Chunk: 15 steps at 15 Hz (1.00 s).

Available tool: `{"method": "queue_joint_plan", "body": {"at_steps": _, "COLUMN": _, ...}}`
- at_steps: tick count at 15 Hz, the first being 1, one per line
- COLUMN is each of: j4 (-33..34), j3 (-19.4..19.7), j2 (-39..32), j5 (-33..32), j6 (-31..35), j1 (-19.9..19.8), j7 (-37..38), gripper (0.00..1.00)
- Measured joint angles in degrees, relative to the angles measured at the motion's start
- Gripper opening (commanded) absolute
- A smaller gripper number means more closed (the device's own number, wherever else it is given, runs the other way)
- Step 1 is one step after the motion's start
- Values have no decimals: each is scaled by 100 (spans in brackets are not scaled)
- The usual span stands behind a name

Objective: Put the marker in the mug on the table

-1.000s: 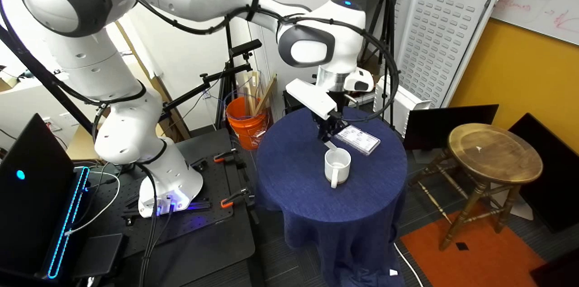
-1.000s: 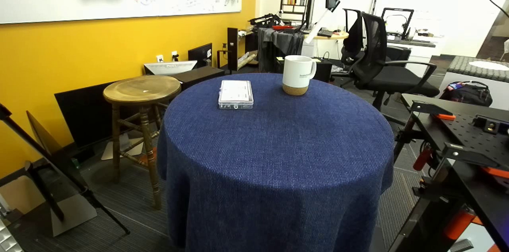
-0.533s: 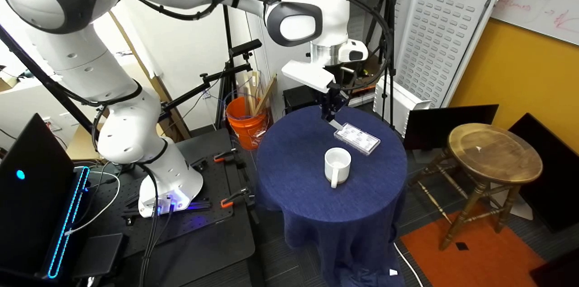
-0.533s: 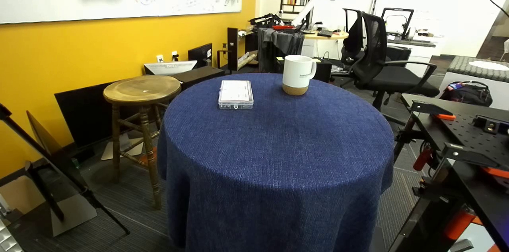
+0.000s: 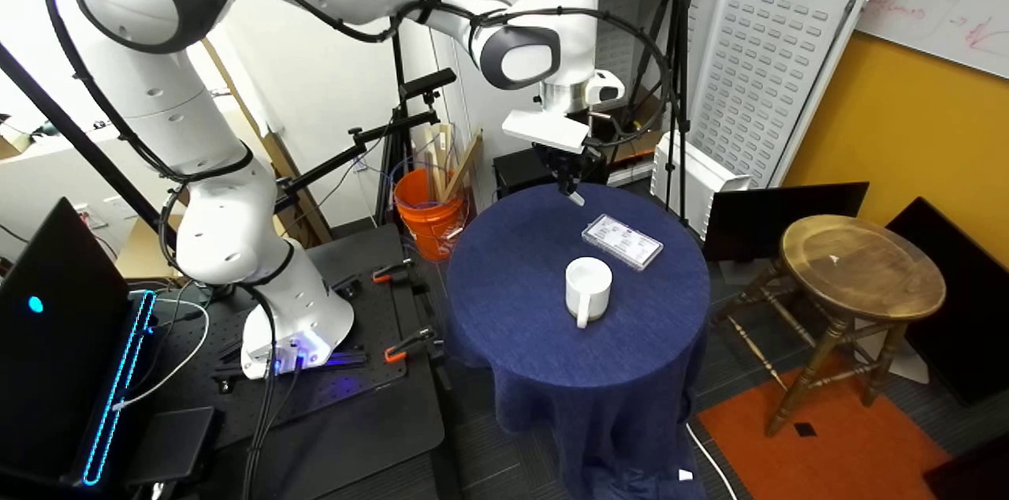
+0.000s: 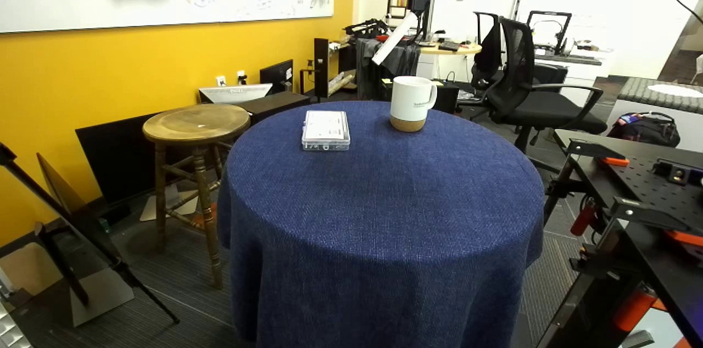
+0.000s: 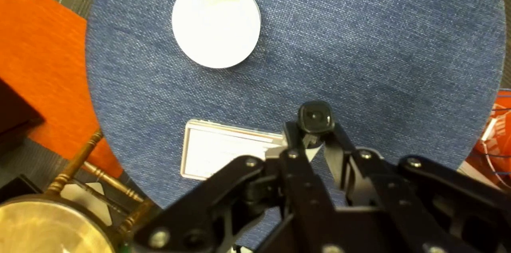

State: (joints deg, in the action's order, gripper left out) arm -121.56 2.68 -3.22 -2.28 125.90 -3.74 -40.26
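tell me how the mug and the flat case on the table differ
The mug stands tall and round, while the case is low and rectangular. The mug has a handle; the case shows none. The mug is white above a tan base, whereas the case has clear sides and a mostly white top. Both rest on the blue-draped table, apart from each other.
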Motion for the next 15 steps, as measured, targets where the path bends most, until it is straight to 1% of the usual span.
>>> {"method": "queue_joint_plan", "body": {"at_steps": 6, "j4": 12, "j3": -380, "j2": -428, "j5": 15, "j6": 13, "j1": 213, "j7": -426, "gripper": 5}}
{"method": "queue_joint_plan", "body": {"at_steps": 10, "j4": 43, "j3": -602, "j2": -691, "j5": -46, "j6": 34, "j1": 386, "j7": -441, "gripper": 5}}
{"method": "queue_joint_plan", "body": {"at_steps": 15, "j4": 66, "j3": -925, "j2": -987, "j5": 0, "j6": 447, "j1": 612, "j7": -387, "gripper": 5}}
